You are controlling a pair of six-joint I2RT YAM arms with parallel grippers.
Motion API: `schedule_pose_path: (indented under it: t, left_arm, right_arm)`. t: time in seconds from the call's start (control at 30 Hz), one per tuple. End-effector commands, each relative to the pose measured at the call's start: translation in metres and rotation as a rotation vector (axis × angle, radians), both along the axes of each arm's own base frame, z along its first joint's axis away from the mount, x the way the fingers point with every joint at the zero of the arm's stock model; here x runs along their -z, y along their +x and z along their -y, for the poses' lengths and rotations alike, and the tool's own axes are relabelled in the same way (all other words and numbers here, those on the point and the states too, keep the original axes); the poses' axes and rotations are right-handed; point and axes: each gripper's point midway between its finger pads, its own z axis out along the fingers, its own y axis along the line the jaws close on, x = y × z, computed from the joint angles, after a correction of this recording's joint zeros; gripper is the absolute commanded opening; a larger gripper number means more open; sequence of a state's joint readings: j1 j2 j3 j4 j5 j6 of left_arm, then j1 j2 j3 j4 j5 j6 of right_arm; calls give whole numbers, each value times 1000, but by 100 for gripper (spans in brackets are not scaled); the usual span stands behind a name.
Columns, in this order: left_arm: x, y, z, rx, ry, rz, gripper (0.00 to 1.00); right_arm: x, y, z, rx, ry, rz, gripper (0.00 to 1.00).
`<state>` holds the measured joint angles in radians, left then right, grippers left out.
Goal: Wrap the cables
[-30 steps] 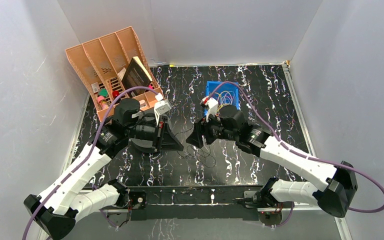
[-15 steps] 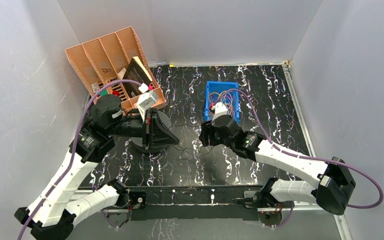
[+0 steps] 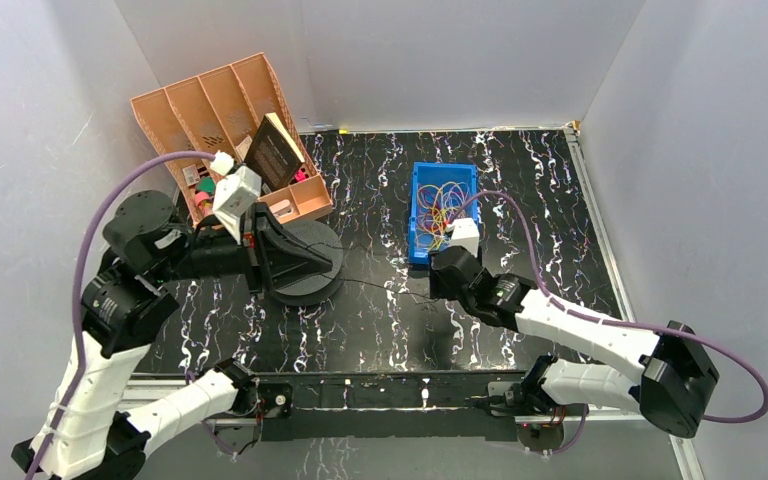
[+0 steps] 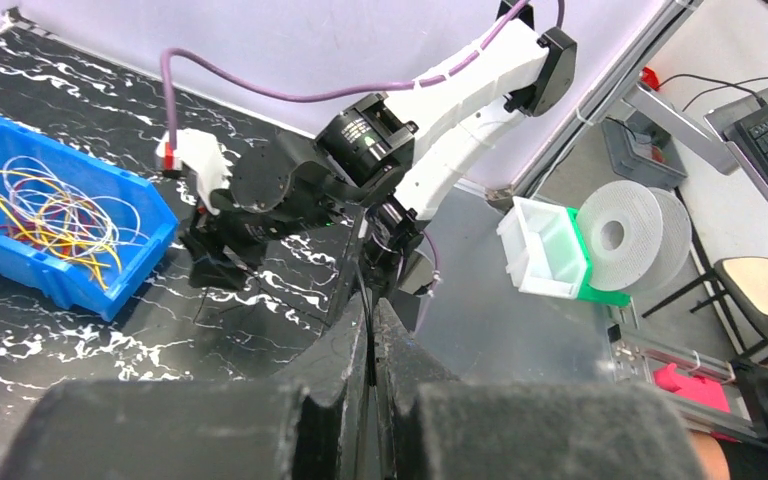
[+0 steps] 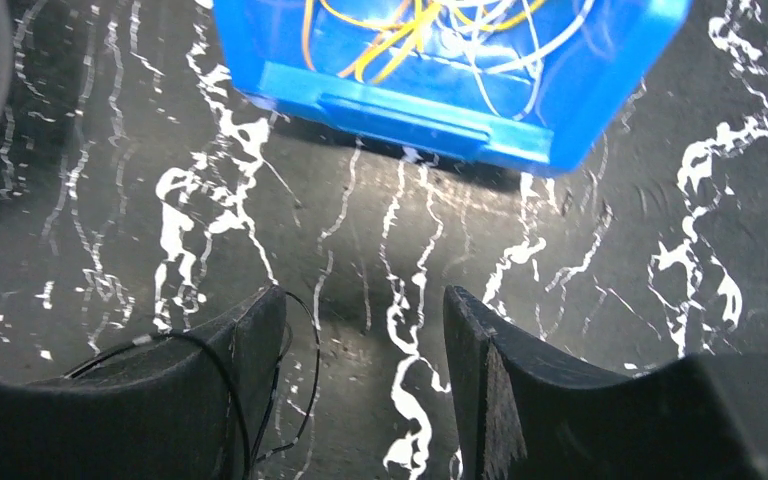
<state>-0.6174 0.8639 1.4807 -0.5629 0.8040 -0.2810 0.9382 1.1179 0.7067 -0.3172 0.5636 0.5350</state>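
**Dark cable strung between two hands on marbled tabletop**

The tabletop [image 3: 540, 200] is black with white veining, boxed in by plain pale walls [image 3: 440, 60]. From above, an orange organiser [image 3: 175, 110] stands at the far left. A blue bin [image 3: 415, 210] of tangled coloured cables [image 3: 443, 200] sits mid-table.

The left wrist view shows the left hand [image 4: 370, 320] clenched on a thin dark cable [image 5: 316, 350], and beyond the enclosure a grey roll [image 4: 620, 235].

The right wrist view shows the right hand [image 5: 365, 310] released just above the surface. The dark cable loops beside one of its fingers.
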Motion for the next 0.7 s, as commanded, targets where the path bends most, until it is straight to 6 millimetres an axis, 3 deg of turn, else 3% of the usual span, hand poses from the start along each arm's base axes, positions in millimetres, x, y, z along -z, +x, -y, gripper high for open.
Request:
schedule_pose_path:
  t: [0.0,0.23,0.4,0.67]
  left_arm:
    - [-18,-4,-12,-57,-14,48,0]
    - [-39,-2,-21,-124,-40,104,0]
    - [-51,1,-27,-170,-45,129,0]
    - [-78,4,-55,-326,-39,208,0]
  right_arm:
    - [3,-3,27,114,-21,23,66]
    - [22,-15,53,210,-53,-9,66]
    - [22,-16,62,277,-43,-12,69]
    - [34,-17,65,349,19,-61,80]
